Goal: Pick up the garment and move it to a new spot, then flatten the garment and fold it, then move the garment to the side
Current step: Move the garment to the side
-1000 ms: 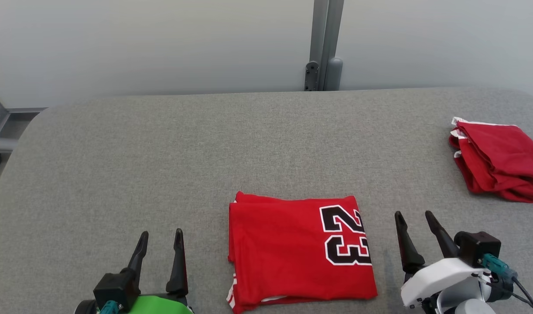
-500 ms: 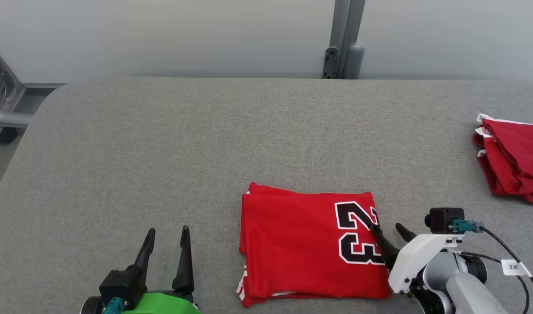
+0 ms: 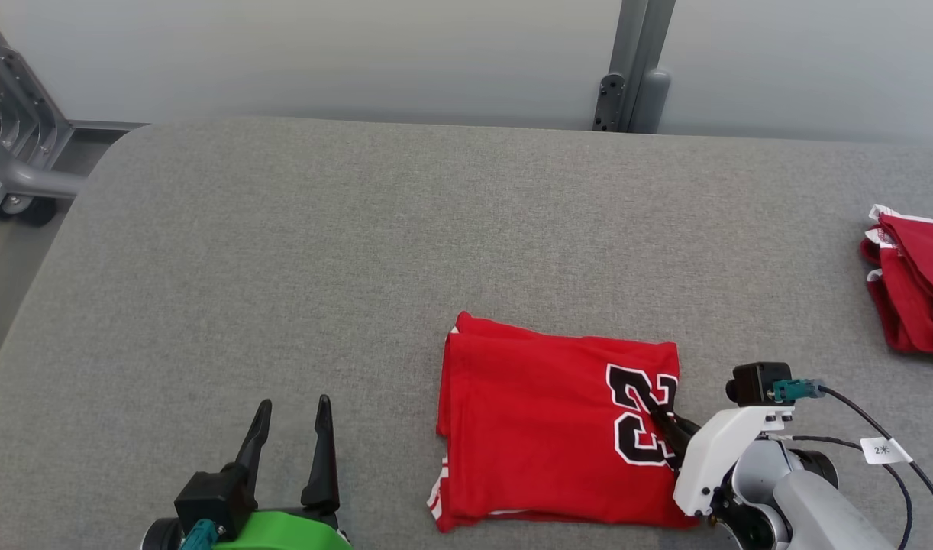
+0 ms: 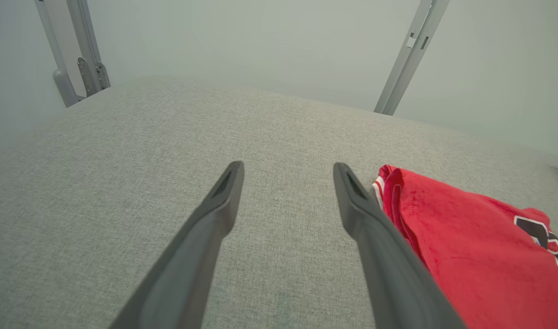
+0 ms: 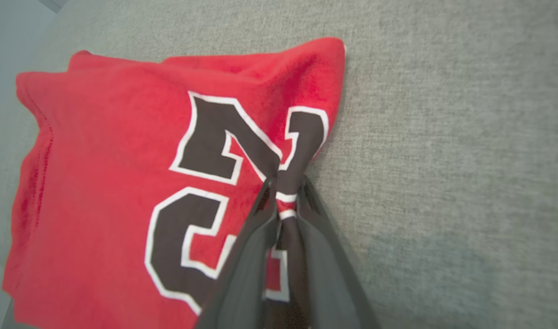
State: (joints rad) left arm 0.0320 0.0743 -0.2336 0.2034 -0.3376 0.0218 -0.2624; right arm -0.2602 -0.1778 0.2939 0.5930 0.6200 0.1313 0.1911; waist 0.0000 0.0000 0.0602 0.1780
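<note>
Left jaws: released and spread wide, holding nothing; the two dark fingers (image 4: 217, 214) lie low over the bench (image 3: 283, 229), near the left edge of the garment but apart from it.
Garment (image 3: 543, 428): red with a black number; it lies folded as a rectangle on the near part of the bench, between the two arms; its layered folds show along the left edge.
Right jaws: clenched on the right edge of the garment, just at the number; the fingertips (image 5: 265, 205) pinch only a small peak of cloth; how many layers are inside the pinch, I cannot tell.
Risk of unfolding: if only the upper layers are caught, a lift would probably open the stack and leave the lower layers on the bench.
Risk of slipping: the pinch is narrow and close to the hem, so the cloth could slide out under its own weight.
Risk of dragging: the bench cover looks rough; a pull from one side, with no support on the left, may bunch the folds.
Second red garment (image 3: 917, 298): it lies at the far right edge, well apart; a move to that side could mix the two.
</note>
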